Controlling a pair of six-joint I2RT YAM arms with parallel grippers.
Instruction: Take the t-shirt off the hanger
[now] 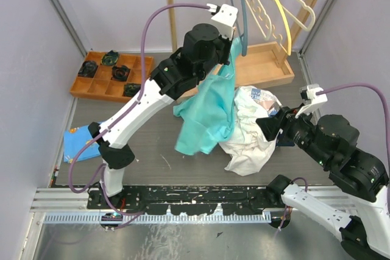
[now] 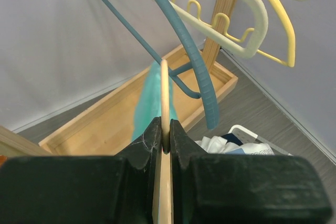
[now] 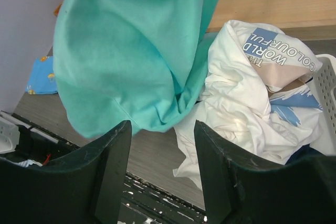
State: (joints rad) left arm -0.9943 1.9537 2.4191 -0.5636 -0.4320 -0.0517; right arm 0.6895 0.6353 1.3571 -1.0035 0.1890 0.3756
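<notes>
The left gripper (image 2: 164, 129) is up by the wooden rack (image 1: 169, 4), clenched hard on a thin pale hanger (image 2: 164, 93). The strip of it runs straight up out of the jaws, with a black finger (image 2: 147, 145) pressed against each side. The teal t-shirt (image 1: 204, 111) is on that hanger. A fold of it shows just behind the strip, a little left of the jaws, and the rest drapes down below the gripper, its lower edge coming close to the table (image 1: 152, 156); whether it touches I cannot tell.

Just past the fingertips and to their right, a blue hanger (image 2: 202, 72) curves down from above. Farther off on that side are a cream hanger (image 2: 257, 19) and a yellow hanger (image 2: 283, 19).

The right gripper (image 3: 163, 129) is held high with its jaws apart, grasping nothing. Its two fingers (image 3: 113, 161) stand on either side of the gap. The bottom of the teal t-shirt hangs directly ahead of them and slightly above. A crumpled white shirt (image 3: 236, 103) with blue printed lettering lies ahead and to their right, touching the teal cloth. Beyond that, at the far right of the gripper, is the edge of a white basket (image 3: 326, 87).

Well off to the left arm's left are a wooden tray (image 1: 82, 77) with compartments and a blue cloth (image 1: 78, 141).
</notes>
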